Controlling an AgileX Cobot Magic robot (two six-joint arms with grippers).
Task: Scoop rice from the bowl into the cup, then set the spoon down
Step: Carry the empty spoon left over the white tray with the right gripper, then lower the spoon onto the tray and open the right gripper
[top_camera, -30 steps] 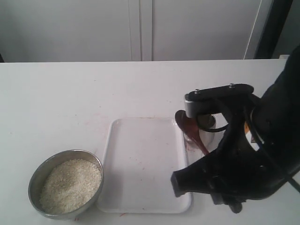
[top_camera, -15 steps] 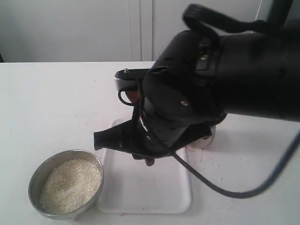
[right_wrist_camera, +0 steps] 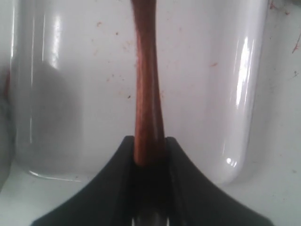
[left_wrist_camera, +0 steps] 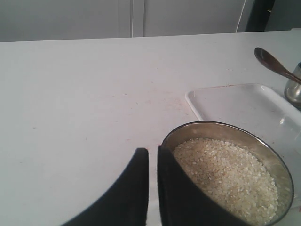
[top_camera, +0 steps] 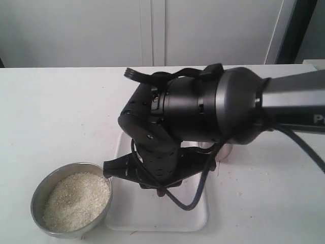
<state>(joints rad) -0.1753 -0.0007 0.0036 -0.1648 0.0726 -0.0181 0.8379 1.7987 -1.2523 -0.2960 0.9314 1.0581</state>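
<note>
Wooden, stiff and light, the spoon [right_wrist_camera: 146, 94] sits clamped by its handle in the right gripper [right_wrist_camera: 149, 153] over the tray [right_wrist_camera: 70, 94]; likely prone to twisting; left gripper [left_wrist_camera: 152, 153] partly open, empty, beside the bowl [left_wrist_camera: 225, 126].

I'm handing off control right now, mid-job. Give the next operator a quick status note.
Right gripper: shut on the slim dark reddish-brown wooden spoon, handle held over the white rectangular tray.
Left gripper: partly open, empty, beside the wide brushed-steel bowl.
Bowl holds plenty of white rice; small shiny steel cup beside the tray, contents hidden.
Done: spoon grasped. Left: set spoon down.
</note>
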